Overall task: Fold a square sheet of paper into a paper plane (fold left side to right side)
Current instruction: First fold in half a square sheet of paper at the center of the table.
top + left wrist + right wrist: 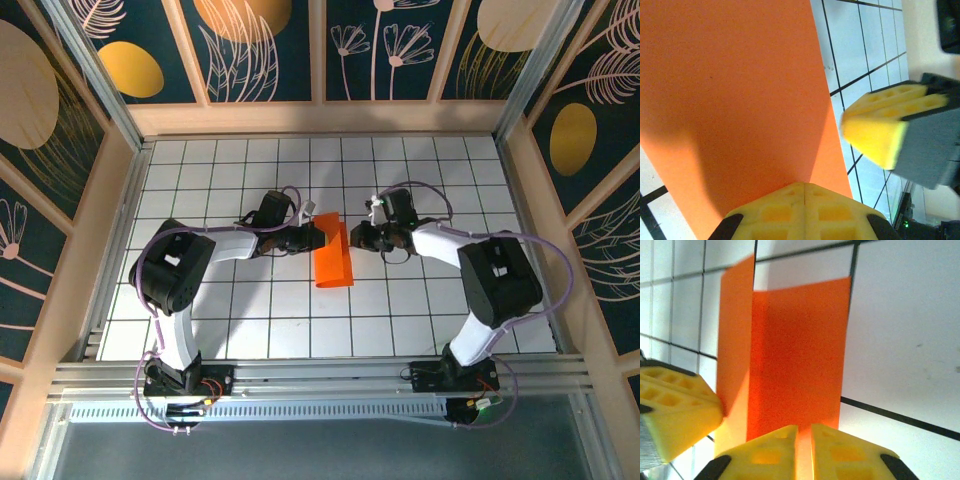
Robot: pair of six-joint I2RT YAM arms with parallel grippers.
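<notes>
The square sheet of paper (333,262) is bright orange and stands folded roughly in half as a tall strip in the middle of the grid table. One flap (735,335) stands up beside the other. My left gripper (318,236) is shut on nothing by the paper's left upper edge (740,90), its yellow pads (805,186) pressed together. From the right, my right gripper (352,238) meets the same end, and its pads (804,429) stand slightly apart with nothing in the narrow gap. A paper plane is out of view.
The white grid table (250,310) is boxed in by wooden walls (320,118) on three sides. In the left wrist view the other gripper's yellow finger (880,135) hangs close on the right. The right wrist view shows the left finger (675,415) at lower left.
</notes>
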